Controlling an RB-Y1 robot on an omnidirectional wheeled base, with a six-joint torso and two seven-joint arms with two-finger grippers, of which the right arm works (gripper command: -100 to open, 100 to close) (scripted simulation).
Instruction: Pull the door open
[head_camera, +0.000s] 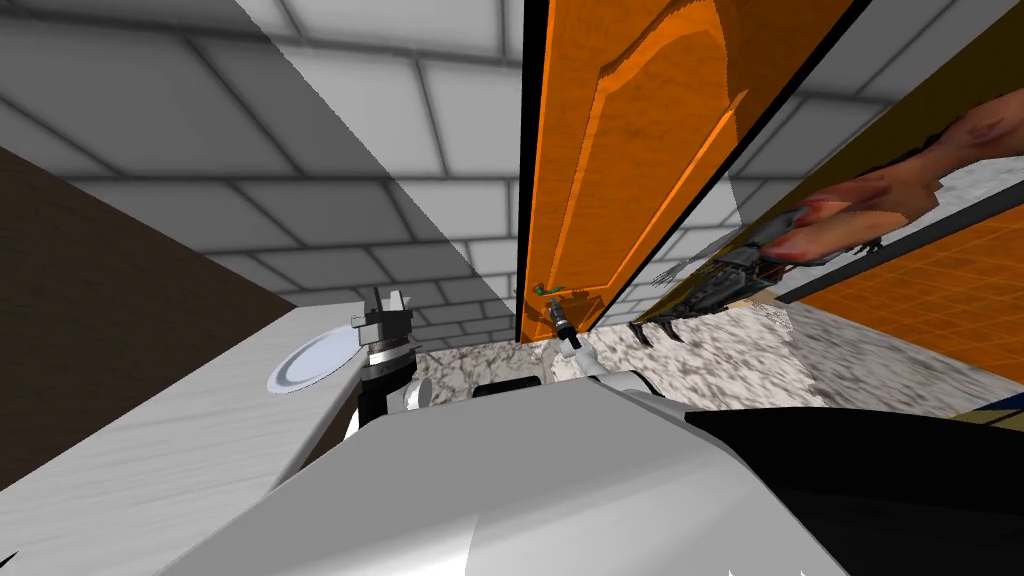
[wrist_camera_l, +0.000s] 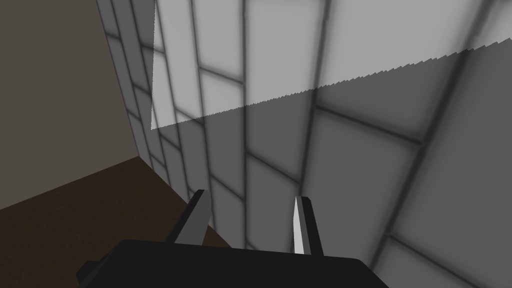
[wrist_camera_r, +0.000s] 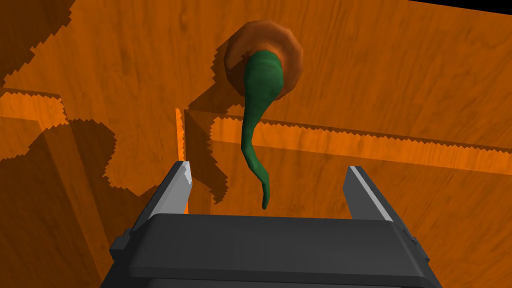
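**Orange door, green handle between spread fingers**

Orange wood grain covers the right wrist view, and the door (wrist_camera_r: 400, 100) is cut off there except for a bit of edge at the top right corner, its hinges out of sight. Jagged shadows lie across its raised moulding and make the steps hard to follow. From the head, the door (head_camera: 620, 130) rises straight ahead as a tall slab with a black strip down its left edge. Whether it is closed or ajar I cannot tell. To its right, a smeared reddish and black shape is too stretched to name.

The handle (wrist_camera_r: 252, 115) is a slim, dark green lever. It is thick where it leaves a round brown rosette (wrist_camera_r: 265, 35) and tapers in a wavy curve to a thin tip. That tip hangs between the fingers of the right gripper (wrist_camera_r: 269, 166), roughly midway, touching neither. Its very end meets the edge of the gripper's dark body, so the gap between them is unclear. The fingers stand wide apart, holding nothing.

In the head view the handle (head_camera: 548, 290) is a tiny green mark low on the door's left side. The right gripper sits just below it — too small there to read.

The left gripper (head_camera: 387, 296) is raised beside a white counter (head_camera: 150, 440) bearing a plate (head_camera: 305, 362), well apart from the door. Its fingers (wrist_camera_l: 301, 225) are parted with nothing between them.
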